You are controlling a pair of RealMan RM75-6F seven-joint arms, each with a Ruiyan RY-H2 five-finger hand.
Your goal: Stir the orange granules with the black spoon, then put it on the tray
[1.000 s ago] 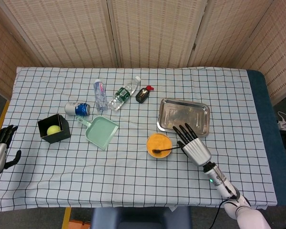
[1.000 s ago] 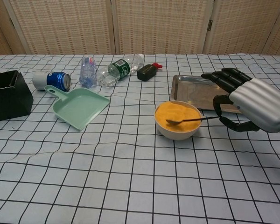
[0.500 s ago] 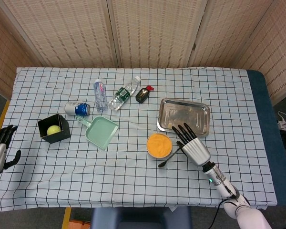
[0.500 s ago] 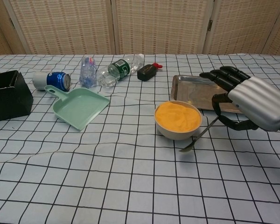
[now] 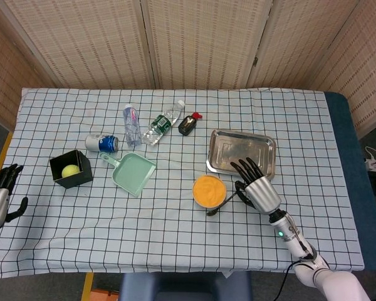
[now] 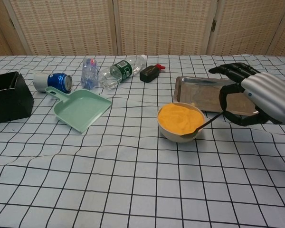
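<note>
A white bowl of orange granules (image 5: 208,190) (image 6: 180,118) stands in front of the steel tray (image 5: 241,147) (image 6: 195,88). My right hand (image 5: 258,184) (image 6: 257,95) hovers at the tray's near right corner and pinches the handle of the black spoon (image 5: 224,202) (image 6: 205,125). The spoon slopes down to the left, its bowl end just outside the granule bowl's near right rim. My left hand (image 5: 0,195) hangs off the table's left edge with its fingers apart, holding nothing.
A mint dustpan (image 5: 134,173), a blue can (image 5: 103,143), two lying plastic bottles (image 5: 132,123) (image 5: 161,124) and a small black bottle (image 5: 188,125) occupy the middle and back. At the left stands a black box (image 5: 71,169) holding a yellow-green ball.
The spoon left the granules, swung down beside the bowl, and now hangs higher by the rim. My right hand rose and shifted back toward the tray.
</note>
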